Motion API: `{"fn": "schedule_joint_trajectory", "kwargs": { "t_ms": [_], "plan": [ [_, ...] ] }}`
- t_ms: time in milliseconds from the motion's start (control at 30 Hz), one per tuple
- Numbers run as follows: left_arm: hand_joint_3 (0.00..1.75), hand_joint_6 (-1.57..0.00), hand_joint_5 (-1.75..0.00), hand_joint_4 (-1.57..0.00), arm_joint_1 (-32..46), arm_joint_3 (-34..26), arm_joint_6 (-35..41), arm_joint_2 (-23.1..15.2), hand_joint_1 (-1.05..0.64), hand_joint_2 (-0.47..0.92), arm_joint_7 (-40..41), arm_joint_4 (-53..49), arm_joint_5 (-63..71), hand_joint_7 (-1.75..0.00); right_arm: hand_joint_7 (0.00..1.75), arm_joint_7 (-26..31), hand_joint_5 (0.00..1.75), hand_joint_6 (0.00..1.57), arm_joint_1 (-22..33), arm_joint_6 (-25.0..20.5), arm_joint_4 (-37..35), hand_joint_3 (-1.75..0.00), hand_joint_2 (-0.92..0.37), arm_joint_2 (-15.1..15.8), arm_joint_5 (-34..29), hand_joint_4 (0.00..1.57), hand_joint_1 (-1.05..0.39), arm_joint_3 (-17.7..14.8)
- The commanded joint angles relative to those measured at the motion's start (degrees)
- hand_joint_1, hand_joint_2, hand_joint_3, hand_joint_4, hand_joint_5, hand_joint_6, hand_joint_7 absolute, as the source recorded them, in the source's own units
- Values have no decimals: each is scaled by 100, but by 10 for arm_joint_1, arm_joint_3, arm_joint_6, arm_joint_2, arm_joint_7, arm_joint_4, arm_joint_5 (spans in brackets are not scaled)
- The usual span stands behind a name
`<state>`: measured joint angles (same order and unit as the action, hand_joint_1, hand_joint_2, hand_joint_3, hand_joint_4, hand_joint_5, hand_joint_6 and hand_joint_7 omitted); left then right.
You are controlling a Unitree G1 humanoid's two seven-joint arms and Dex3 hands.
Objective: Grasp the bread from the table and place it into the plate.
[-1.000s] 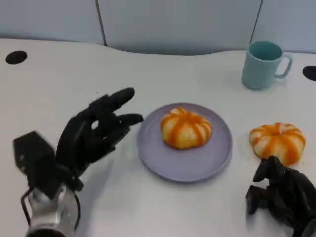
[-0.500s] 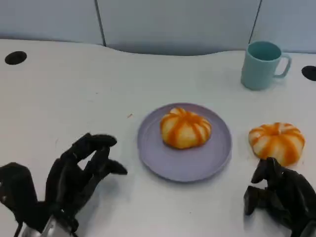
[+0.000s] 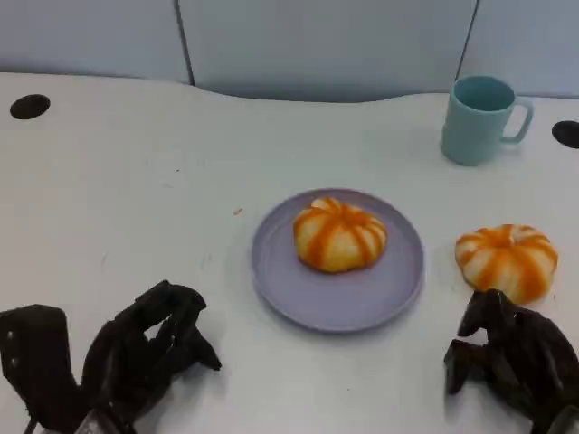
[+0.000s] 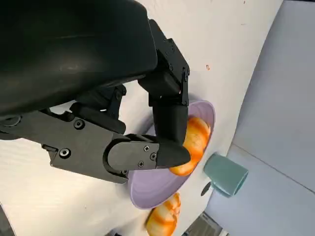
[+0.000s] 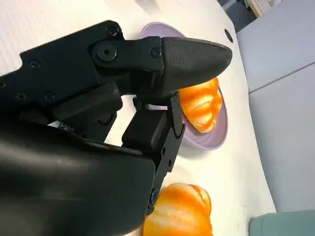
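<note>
A white counter [image 3: 109, 172] seen from above carries everything here. At its near left edge the left robot hand [image 3: 145, 348], black on a silver forearm, rests low over the counter with its fingers curled loosely inward and nothing in them; it touches no object. To the right of that robot hand, and a little farther from the robot, sits a round lavender plate [image 3: 339, 303] near the middle of the counter. On the plate, slightly toward its far side, lies a round glazed bread bun with orange and cream stripes [image 3: 339, 235], upright and fully inside the rim. In the left wrist view the same bun [image 4: 194, 142] shows beyond the black fingertips [image 4: 167, 150] of the left robot hand, lying on the plate [image 4: 152, 189]. Farther right, off the plate and well apart from it, a second round striped orange bun [image 3: 507, 259] lies directly on the counter. The right robot hand [image 3: 507, 357], also black, sits just on the near side of this second bun, its fingers bent inward and holding nothing; whether its fingertips touch the bun cannot be told. The right wrist view shows that second bun [image 5: 179, 211] close beside the right robot hand. Beyond the right robot hand, toward the far right of the counter, stands an upright pale teal ceramic mug [image 3: 482, 118] with its handle turned to the right.
</note>
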<state>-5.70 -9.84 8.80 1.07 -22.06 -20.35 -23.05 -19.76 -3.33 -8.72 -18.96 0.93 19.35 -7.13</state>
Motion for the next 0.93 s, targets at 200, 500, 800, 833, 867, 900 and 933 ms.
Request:
{"fn": "schedule_joint_trajectory", "kwargs": {
  "t_ms": [200,500,800,833,867,900,933],
  "plan": [
    [33,-57,-175,-74,-17,-6,-21,-8,-49,92,3,-30,15,-163,134,1,143,110,0,-14,-21,-49,-92,15,-1,121,-44,-12],
    [32,-59,-175,-78,-28,-6,-53,5,-49,92,5,-54,21,-163,134,-21,143,111,-13,-6,-48,-48,-92,32,-3,122,-46,-13],
    [34,-60,-175,-80,-34,-8,-69,4,-51,92,-4,-69,20,-164,128,-16,137,116,-17,0,-59,-49,-92,26,1,128,-44,-19],
    [34,-60,-175,-80,-34,-9,-70,4,-51,92,-4,-69,20,-164,128,-16,137,116,-17,0,-59,-50,-92,26,1,128,-44,-19],
    [34,-60,-175,-80,-35,-9,-66,5,-51,92,-1,-69,19,-164,128,-19,137,116,-16,4,-60,-50,-92,27,0,128,-44,-19],
    [33,-60,-175,-80,-35,-9,-63,6,-51,92,3,-67,19,-164,128,-21,137,116,-15,6,-59,-50,-92,29,0,128,-45,-18],
    [31,-59,-175,-80,-36,-9,-61,7,-51,92,5,-67,19,-164,128,-23,137,116,-15,7,-59,-50,-92,29,0,127,-45,-18]
  ]
}}
